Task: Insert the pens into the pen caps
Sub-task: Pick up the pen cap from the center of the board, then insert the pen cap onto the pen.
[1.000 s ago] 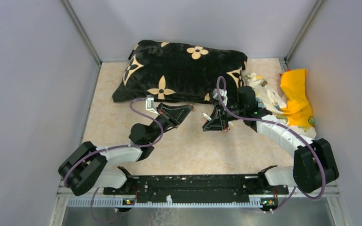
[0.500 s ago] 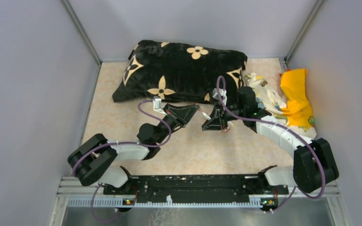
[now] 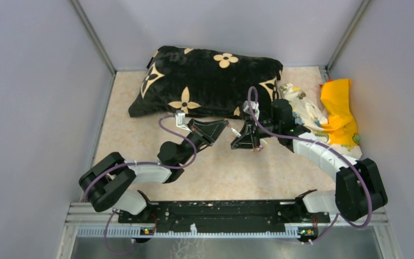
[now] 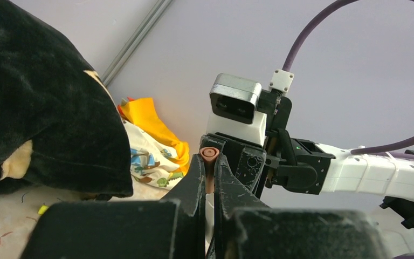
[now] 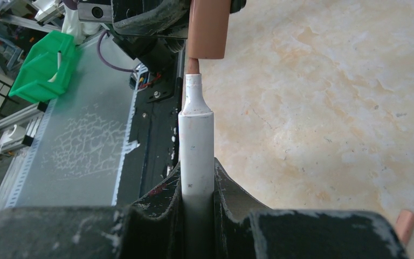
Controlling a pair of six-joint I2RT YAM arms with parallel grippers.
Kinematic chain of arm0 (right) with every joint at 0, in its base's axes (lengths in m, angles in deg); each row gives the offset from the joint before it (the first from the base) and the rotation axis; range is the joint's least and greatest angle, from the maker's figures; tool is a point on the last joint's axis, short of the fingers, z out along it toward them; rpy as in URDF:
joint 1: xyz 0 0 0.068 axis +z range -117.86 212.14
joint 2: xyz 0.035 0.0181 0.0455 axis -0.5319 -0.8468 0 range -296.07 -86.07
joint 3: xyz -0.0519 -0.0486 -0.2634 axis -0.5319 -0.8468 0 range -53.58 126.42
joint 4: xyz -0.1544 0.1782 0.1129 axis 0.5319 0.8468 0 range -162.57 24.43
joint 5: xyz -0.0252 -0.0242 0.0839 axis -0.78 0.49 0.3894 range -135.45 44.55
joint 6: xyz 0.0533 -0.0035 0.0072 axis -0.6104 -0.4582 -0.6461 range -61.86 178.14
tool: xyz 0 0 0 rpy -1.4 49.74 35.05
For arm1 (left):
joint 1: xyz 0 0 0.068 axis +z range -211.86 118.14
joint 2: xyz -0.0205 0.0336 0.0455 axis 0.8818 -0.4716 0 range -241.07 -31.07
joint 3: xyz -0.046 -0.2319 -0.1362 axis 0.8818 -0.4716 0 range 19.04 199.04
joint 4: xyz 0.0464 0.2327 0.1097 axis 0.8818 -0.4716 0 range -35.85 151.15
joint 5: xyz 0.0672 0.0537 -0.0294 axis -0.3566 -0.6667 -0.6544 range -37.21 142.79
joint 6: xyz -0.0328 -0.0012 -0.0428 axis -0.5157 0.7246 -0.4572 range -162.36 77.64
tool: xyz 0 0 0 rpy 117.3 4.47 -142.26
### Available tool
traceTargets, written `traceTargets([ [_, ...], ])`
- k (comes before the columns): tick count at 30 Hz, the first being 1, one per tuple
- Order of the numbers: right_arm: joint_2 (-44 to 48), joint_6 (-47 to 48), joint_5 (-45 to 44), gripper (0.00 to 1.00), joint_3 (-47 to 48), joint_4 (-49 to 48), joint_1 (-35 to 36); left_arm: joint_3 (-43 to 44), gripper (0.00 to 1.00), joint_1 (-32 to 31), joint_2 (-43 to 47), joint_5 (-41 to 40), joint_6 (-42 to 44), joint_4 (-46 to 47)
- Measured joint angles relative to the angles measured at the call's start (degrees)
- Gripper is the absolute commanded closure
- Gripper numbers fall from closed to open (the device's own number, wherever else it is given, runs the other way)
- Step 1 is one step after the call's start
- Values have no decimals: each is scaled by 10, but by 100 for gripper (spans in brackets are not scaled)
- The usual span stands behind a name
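White pen (image 5: 197,129) stands clamped in the clenched right tool (image 5: 197,171), held above the worktop (image 5: 329,108), its brown tip meeting the open mouth of a brownish-pink cap (image 5: 209,29). That cap is pinched tight between the fingers of the left tool (image 4: 210,168) (the two tools meet nose to nose). Close behind them lies a black cushion (image 3: 210,81) with cream flowers. To the right, an orange cloth (image 3: 338,105) and a patterned cloth (image 3: 302,105) are bunched by the wall. Another short brownish-pink piece (image 5: 405,226) lies on the worktop near the right tool.
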Motion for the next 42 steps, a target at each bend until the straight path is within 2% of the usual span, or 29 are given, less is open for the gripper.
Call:
traceTargets([
  [18, 0, -34, -11, 100, 0, -17, 0, 9, 100, -16, -23, -5, -13, 4],
  [29, 20, -94, -45, 100, -41, -62, -17, 25, 100, -55, -68, -83, -14, 18],
  [39, 38, -129, -24, 100, -59, -94, -37, 50, 100, -88, -93, -131, -13, 30],
  [42, 38, -130, -19, 100, -61, -99, -40, 55, 93, -92, -97, -139, -12, 31],
])
